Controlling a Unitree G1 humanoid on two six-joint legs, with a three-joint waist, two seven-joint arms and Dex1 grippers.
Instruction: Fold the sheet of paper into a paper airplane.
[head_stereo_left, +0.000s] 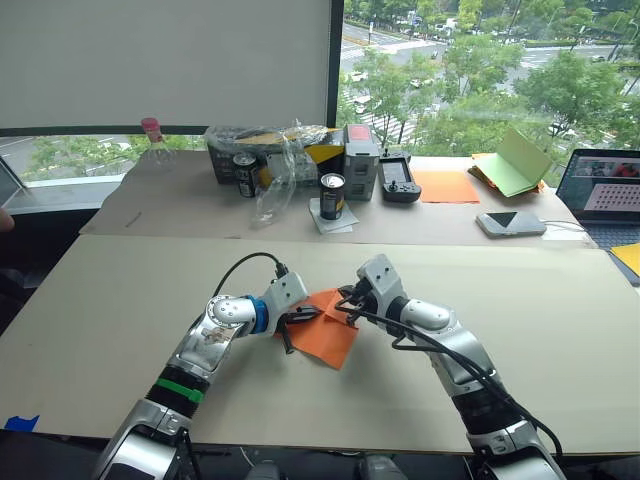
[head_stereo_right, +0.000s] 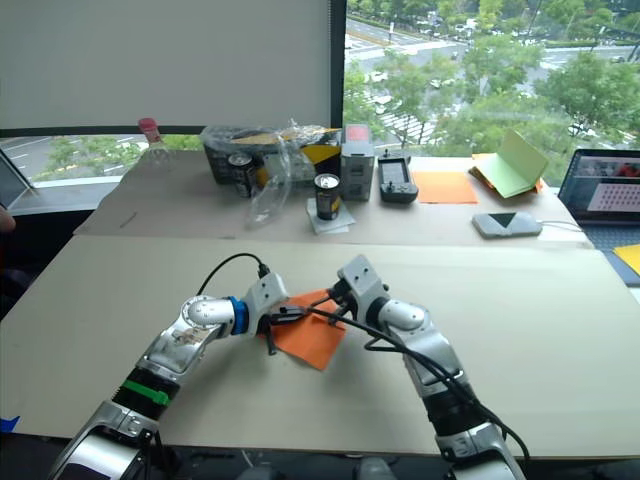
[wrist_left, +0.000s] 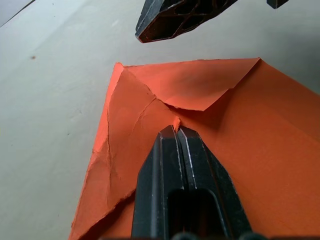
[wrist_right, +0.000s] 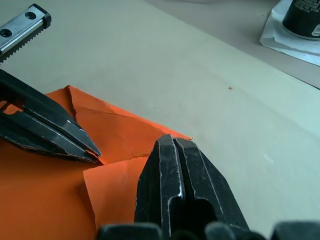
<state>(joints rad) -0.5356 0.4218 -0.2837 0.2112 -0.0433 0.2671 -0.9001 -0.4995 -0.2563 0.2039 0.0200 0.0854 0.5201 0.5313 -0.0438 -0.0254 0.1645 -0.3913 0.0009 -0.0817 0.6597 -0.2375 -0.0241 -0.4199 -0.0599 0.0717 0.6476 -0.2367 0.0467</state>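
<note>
The sheet of paper (head_stereo_left: 325, 335) is seen lying on the near table (head_stereo_left: 120, 330), between the two grippers, with one corner folded over into a triangular flap (wrist_left: 195, 87) and a ragged, creased edge on one side. The left gripper (head_stereo_left: 292, 322) is pressed against the paper's left part; in the left wrist view its fingers (wrist_left: 170, 165) are closed together, with a small raised bit of the orange paper caught at their tips (how firmly it is pinched cannot be told). The right gripper (head_stereo_left: 347, 300) is at the paper's far right edge; in the right wrist view its fingers (wrist_right: 172, 170) are shut together, moving above the paper, and no paper is seen between them. The two grippers are near each other, tips apart.

On the far table (head_stereo_left: 450, 225) a dark can (head_stereo_left: 332, 196) is placed on a white napkin, another can (head_stereo_left: 245, 174) beside a box wrapped in clear plastic (head_stereo_left: 270, 150), a black handheld device (head_stereo_left: 398, 180), a paler orange sheet (head_stereo_left: 445, 186), a light green booklet (head_stereo_left: 515, 160), a phone (head_stereo_left: 510, 222) and a laptop (head_stereo_left: 605, 190).
</note>
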